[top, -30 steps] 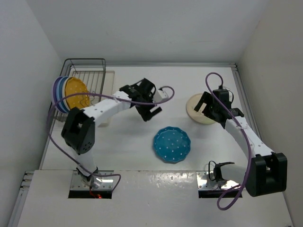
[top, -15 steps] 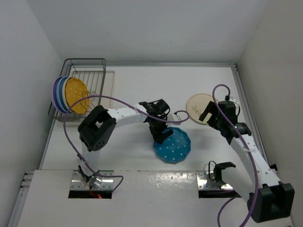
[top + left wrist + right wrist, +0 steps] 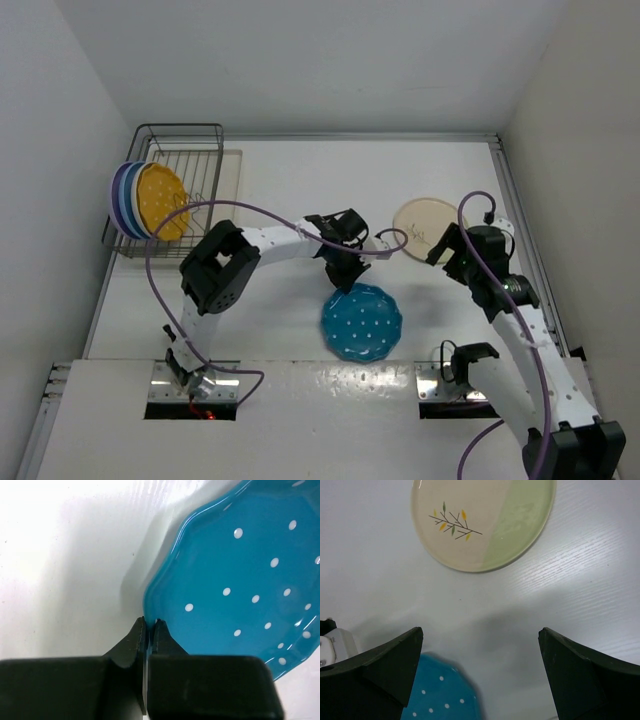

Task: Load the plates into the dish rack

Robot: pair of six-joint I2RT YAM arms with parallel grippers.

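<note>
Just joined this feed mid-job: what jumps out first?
The white-dotted teal plate sits mid-table, with the left gripper at its rim, jaws almost shut. At the far left, the yellow plate fronts a row standing on edge in the dish rack, and the cream sprig plate lies flat ahead of the open right gripper.

Teal plate (image 3: 235, 580) runs past the left wrist view's top and right edges

Left tool (image 3: 151, 622) pinched closed, low down; right tool (image 3: 480, 630) hangs spread wide
</note>
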